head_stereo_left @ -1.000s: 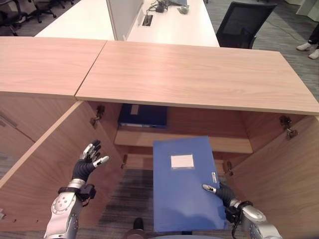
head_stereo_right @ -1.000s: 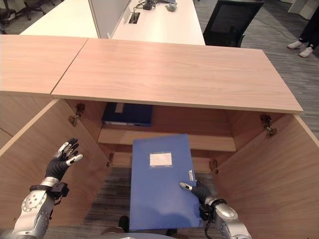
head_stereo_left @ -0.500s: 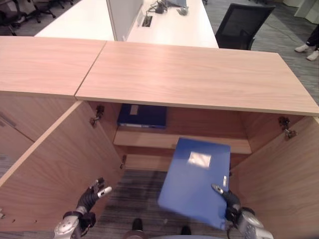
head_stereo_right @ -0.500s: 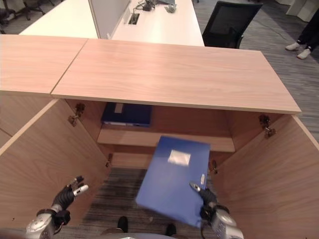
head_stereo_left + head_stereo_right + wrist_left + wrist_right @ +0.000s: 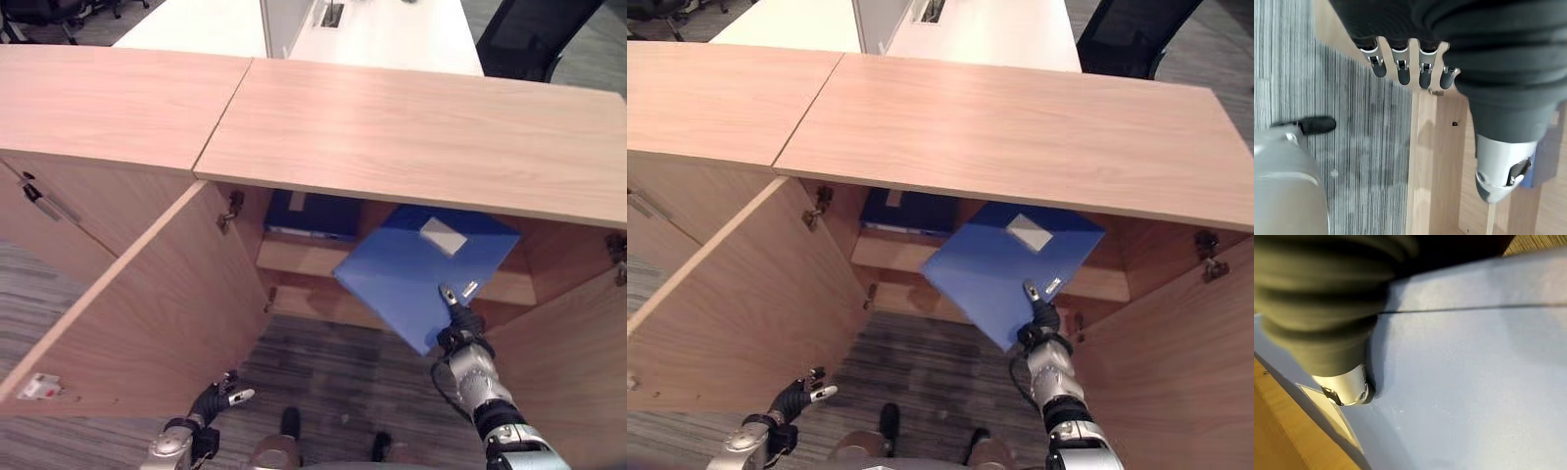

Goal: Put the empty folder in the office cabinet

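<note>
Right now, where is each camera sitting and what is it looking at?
Left eye: on the head, looking down into the open cabinet; both arms show.
Right eye: beside it, same scene; right hand holds the blue folder.
Left wrist: on the left arm, facing floor; left hand.
Right wrist: pressed against that folder.

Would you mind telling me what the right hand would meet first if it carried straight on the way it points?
Probably the shelf edge inside the cabinet; the right hand points there holding the blue folder, though depth is unclear.
</note>
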